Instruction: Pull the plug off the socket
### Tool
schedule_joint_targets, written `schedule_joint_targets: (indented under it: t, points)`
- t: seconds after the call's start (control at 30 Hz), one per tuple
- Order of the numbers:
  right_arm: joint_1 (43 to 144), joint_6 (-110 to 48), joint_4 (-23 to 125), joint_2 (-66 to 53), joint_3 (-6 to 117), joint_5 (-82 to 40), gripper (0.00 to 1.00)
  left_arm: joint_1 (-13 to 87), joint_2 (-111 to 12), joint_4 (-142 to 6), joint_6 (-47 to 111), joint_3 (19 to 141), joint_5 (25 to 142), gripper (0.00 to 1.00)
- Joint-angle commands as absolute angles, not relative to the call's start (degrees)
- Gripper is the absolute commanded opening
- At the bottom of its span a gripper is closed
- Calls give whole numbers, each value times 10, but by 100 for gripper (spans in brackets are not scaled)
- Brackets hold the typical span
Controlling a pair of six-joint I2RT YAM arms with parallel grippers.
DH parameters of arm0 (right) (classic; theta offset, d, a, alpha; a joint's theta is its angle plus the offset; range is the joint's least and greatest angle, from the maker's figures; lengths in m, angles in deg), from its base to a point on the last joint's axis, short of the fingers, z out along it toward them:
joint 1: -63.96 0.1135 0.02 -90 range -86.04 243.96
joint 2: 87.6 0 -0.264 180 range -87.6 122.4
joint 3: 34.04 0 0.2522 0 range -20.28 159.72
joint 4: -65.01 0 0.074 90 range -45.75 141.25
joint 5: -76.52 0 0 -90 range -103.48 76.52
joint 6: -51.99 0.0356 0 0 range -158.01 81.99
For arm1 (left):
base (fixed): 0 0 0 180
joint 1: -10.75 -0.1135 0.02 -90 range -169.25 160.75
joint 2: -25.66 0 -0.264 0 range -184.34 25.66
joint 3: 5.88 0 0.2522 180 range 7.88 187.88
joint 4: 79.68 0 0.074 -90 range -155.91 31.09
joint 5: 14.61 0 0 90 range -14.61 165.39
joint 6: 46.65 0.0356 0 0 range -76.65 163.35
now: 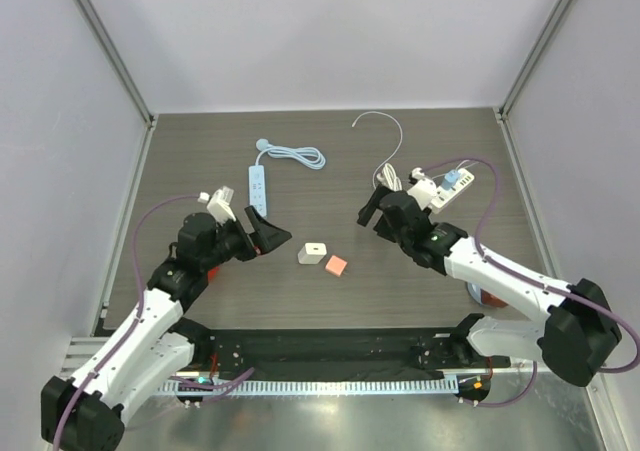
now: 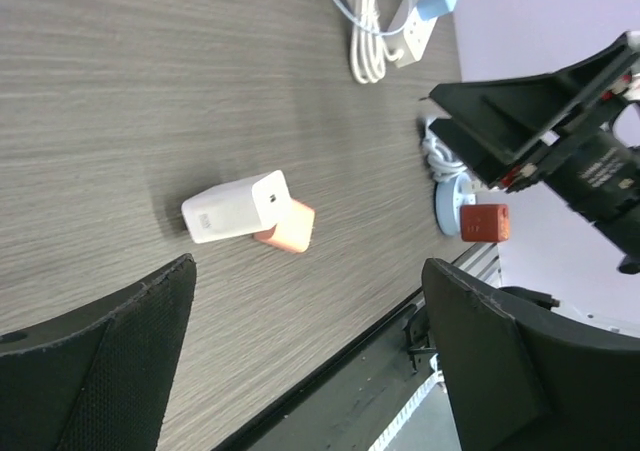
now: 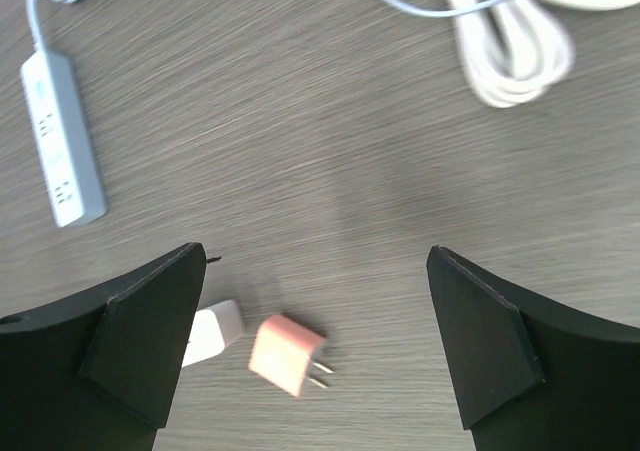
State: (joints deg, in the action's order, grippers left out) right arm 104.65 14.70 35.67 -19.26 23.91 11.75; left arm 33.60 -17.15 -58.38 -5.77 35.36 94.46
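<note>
A white power strip (image 1: 447,195) lies at the back right with a light blue plug (image 1: 453,179) stuck in it. Both also show at the top of the left wrist view, the strip (image 2: 412,29) and the plug (image 2: 434,0). My right gripper (image 1: 371,209) is open and empty, hovering left of the strip, above the table (image 3: 315,261). My left gripper (image 1: 267,231) is open and empty at the centre left (image 2: 310,271). Neither gripper touches the strip or the plug.
A white charger block (image 1: 312,254) and an orange plug adapter (image 1: 336,265) lie loose between the grippers. A grey-blue power strip (image 1: 258,189) with its coiled cord (image 1: 297,155) lies at the back left. A coiled white cable (image 1: 390,178) and a thin white wire (image 1: 378,119) lie near the white strip.
</note>
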Motion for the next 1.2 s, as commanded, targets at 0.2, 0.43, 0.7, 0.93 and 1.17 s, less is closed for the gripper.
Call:
schedule_joint_targets:
  t: [0.2, 0.43, 0.7, 0.93, 1.17]
  points:
    - [1003, 124, 241, -269, 234, 211, 98, 343, -226, -637, -40, 381, 962, 86]
    - [936, 115, 174, -289, 253, 245, 97, 423, -328, -716, -13, 400, 930, 83]
    - [853, 89, 157, -322, 256, 230, 93, 530, -487, -805, 59, 532, 867, 81]
    - [772, 11, 187, -221, 298, 211, 83, 543, -662, -863, 90, 686, 866, 78]
    - [713, -30, 260, -98, 351, 113, 71, 543, -798, -864, 167, 828, 840, 79]
